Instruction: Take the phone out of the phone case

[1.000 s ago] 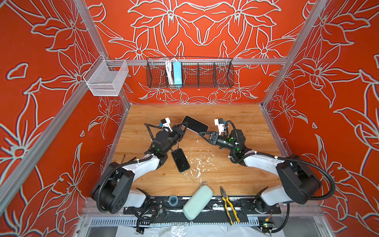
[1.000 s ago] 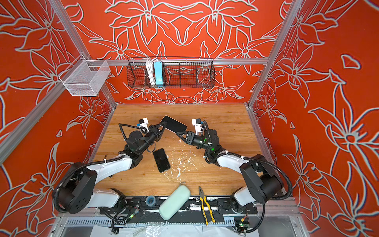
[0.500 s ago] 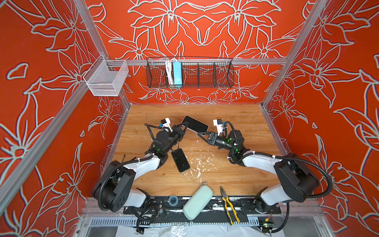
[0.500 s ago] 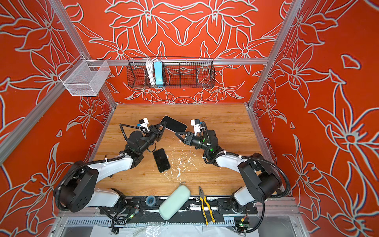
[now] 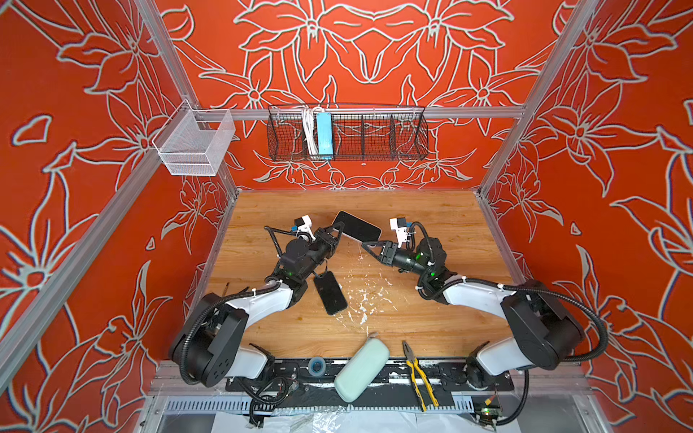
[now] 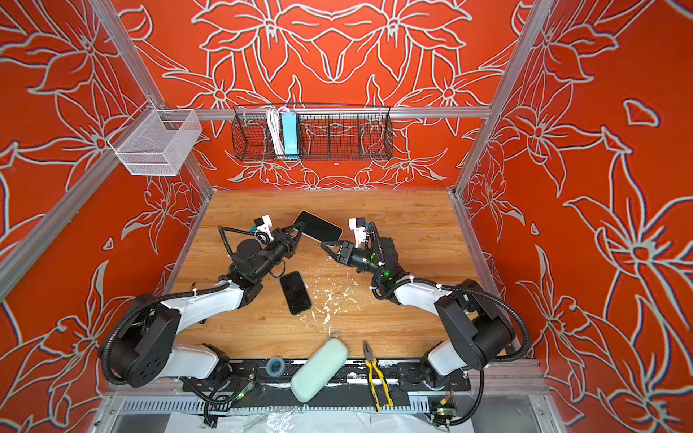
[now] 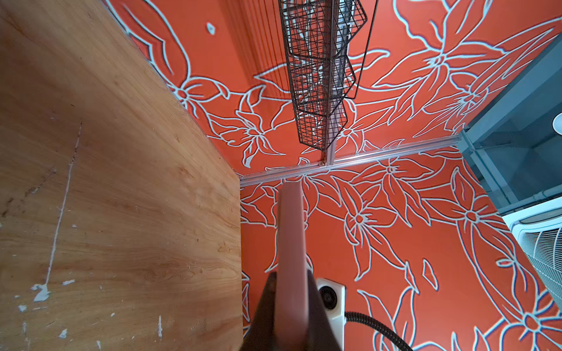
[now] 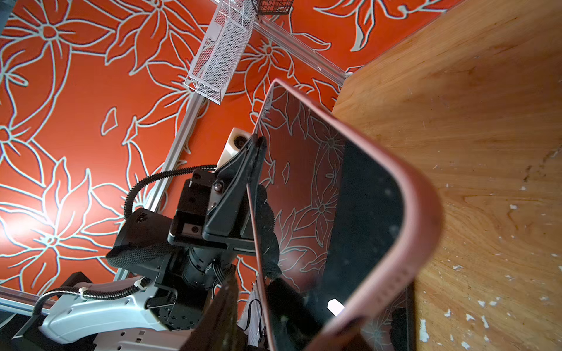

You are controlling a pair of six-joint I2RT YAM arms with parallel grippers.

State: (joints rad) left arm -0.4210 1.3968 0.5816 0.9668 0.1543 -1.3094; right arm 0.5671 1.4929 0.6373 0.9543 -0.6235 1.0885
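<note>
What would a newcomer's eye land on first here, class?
The red walls with white flower outlines surround everything. At the table's back middle, the left gripper holds a pink-cased phone in the air, the right gripper close by its free end. A black phone lies flat nearer the front.

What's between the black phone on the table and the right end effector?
Only bare wooden tabletop speckled with white flecks separates the black phone from the right end effector. Both top views show it.

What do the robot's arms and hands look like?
Left arm and right arm: white shells, bulky black joints, green lights, black ribbed cables. Left hand and right hand: black, tapered fingers, each with a small white camera.
</note>
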